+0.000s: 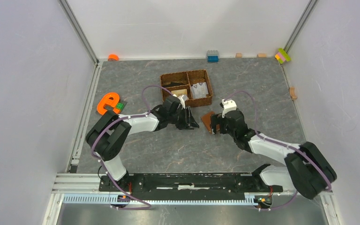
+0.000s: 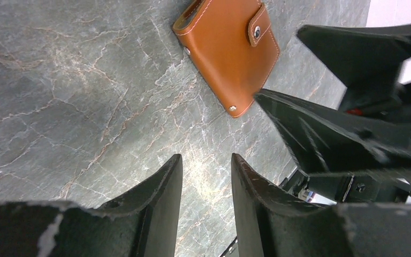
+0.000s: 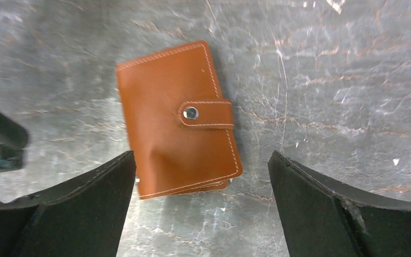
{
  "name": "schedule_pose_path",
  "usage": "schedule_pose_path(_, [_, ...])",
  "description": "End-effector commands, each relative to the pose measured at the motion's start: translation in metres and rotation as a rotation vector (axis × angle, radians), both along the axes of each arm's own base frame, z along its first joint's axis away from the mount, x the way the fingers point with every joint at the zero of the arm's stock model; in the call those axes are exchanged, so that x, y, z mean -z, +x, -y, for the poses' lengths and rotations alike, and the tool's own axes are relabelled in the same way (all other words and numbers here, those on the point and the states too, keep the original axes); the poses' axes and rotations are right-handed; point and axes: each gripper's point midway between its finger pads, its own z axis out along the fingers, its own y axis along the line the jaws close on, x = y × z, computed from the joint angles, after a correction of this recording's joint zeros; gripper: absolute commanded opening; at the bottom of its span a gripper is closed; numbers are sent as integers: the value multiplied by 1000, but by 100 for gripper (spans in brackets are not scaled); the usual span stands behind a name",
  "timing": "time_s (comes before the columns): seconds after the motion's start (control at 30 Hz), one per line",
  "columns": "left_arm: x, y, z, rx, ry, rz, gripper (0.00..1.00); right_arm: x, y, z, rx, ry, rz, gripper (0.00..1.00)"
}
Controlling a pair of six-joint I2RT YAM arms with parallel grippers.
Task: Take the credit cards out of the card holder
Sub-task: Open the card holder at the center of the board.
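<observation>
The card holder (image 3: 160, 91) is shown fastened shut only in wrist views; left end effector (image 2: 206, 158) and right end effector (image 3: 202, 155) are released.

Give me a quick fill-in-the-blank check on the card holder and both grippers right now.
1. The card holder lies folded ___ on the table.
2. The right gripper, hovering over it, is ___.
3. The left gripper has ___ between its fingers.
Missing words: closed; open; nothing.
</observation>
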Motion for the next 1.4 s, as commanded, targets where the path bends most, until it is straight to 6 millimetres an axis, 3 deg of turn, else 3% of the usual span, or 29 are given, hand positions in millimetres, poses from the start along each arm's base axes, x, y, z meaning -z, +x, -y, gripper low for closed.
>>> schedule_pose_path(0.0, [-22,6,4,14,-32,80,46,16,8,-12,-34,31,-77,98])
schedule_pose_path(0.1, [-19,7,3,12,-14,81,46,28,7,-20,-74,29,-119,97])
schedule_pose_path(0.23, [-15,9,2,9,6,79,45,36,6,-29,-112,39,-153,88])
schedule_pose_path(0.4, [-8,12,0,4,-11,30,45,36,-6,-44,-191,106,-179,68])
schedule_pose_path(0.57, [5,18,-3,-17,-21,-9,45,39,-11,-43,-182,116,-201,44])
schedule_pose_path(0.73, [8,19,-5,-27,-13,-12,46,51,-24,-52,-216,161,-272,39])
schedule_pose_path(1.03, [31,17,3,-27,-17,-83,52,56,-32,-61,-249,200,-319,30])
schedule_pose_path(1.23, [4,15,9,-3,-116,-11,49,63,-36,-65,-270,175,-353,25])
schedule_pose_path(1.37, [-16,15,10,7,-171,56,36,62,-38,-70,-292,172,-354,25])
